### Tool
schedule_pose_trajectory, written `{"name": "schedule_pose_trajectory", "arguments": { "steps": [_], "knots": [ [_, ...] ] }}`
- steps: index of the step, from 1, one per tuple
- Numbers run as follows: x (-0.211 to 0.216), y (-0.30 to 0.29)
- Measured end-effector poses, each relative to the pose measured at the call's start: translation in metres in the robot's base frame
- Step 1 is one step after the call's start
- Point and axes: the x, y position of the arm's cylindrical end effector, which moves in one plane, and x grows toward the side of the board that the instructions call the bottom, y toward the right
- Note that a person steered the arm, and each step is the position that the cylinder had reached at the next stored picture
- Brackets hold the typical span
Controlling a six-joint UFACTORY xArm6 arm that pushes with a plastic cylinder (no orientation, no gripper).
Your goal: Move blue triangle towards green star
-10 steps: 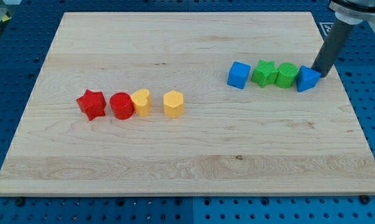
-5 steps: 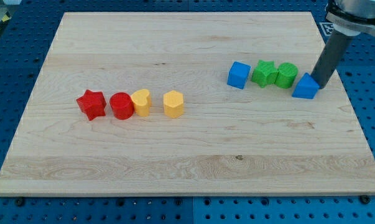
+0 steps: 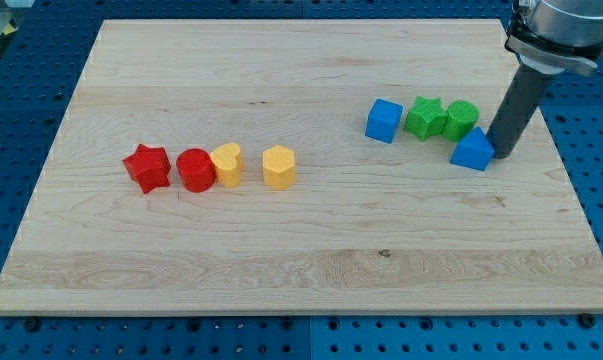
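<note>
Camera view has my tip [image 3: 500, 156] (no pincer here) touching the small blue plastic triangle block [image 3: 472, 151] just below-right of the green star block [image 3: 424, 117]; looks light, rigid, slidey, so push its flat right face.

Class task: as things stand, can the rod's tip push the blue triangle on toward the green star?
Probably yes. My tip sits against the blue triangle on its right; the green star lies up-left, though the green cylinder stands close beside that path.
</note>
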Motion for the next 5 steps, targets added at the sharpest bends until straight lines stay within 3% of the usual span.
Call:
{"name": "schedule_pose_trajectory", "arguments": {
  "steps": [2,4,5],
  "knots": [
    [0.023,-0.004],
    [0.003,-0.033],
    [0.046,-0.035]
  ]
}}
